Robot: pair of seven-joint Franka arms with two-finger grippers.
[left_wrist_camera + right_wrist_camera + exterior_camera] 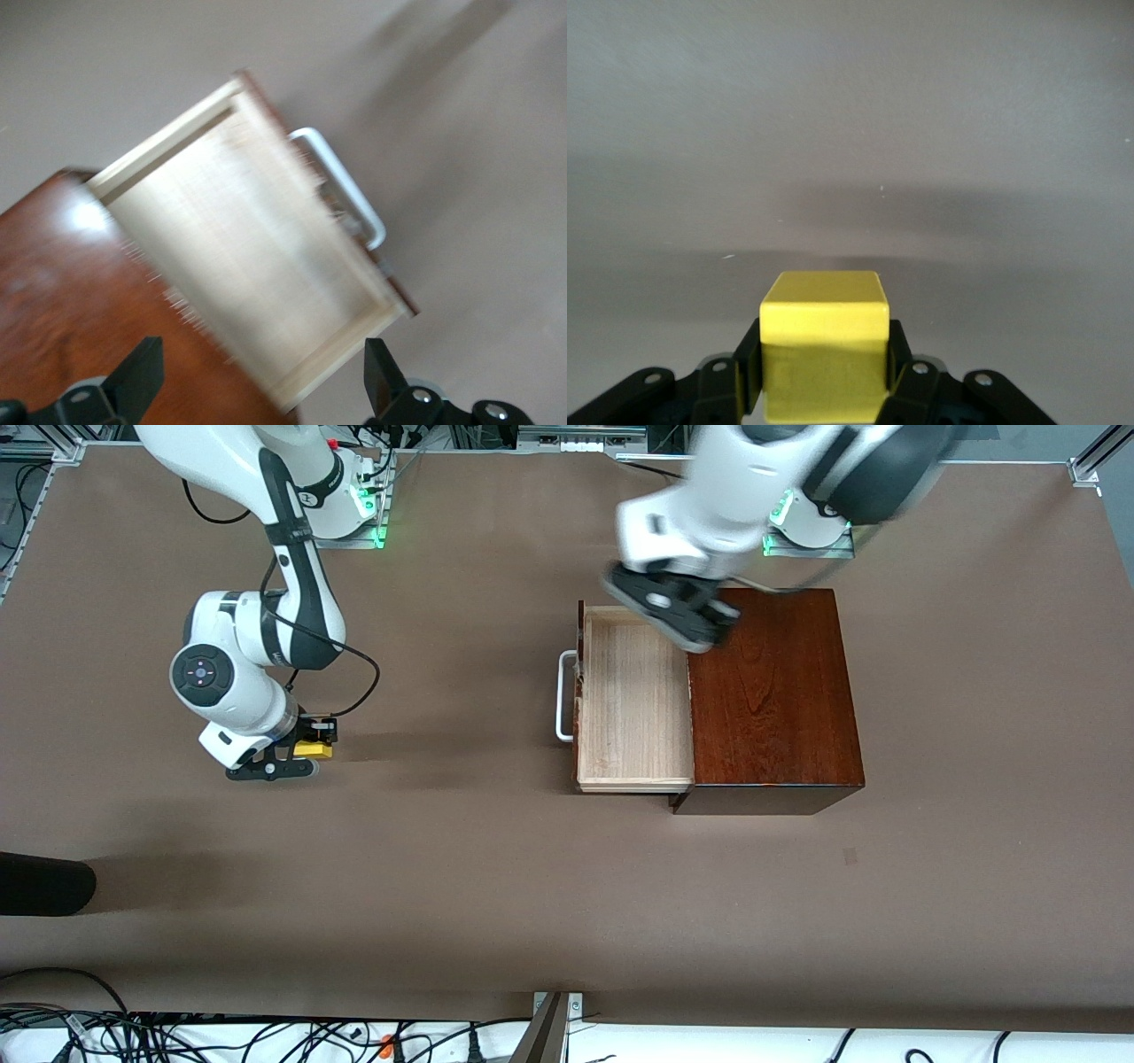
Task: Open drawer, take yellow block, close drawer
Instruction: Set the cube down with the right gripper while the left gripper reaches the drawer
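The drawer (633, 700) stands pulled out of its box (775, 691) toward the right arm's end of the tabletop (496, 886), well apart from the yellow block (312, 750) there.

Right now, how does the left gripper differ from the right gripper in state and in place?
The left gripper is open and holds nothing; the right gripper is shut on the yellow block. The left gripper is over the pulled-out drawer and wooden box; the right gripper is over bare table toward the right arm's end. Both have black fingers.
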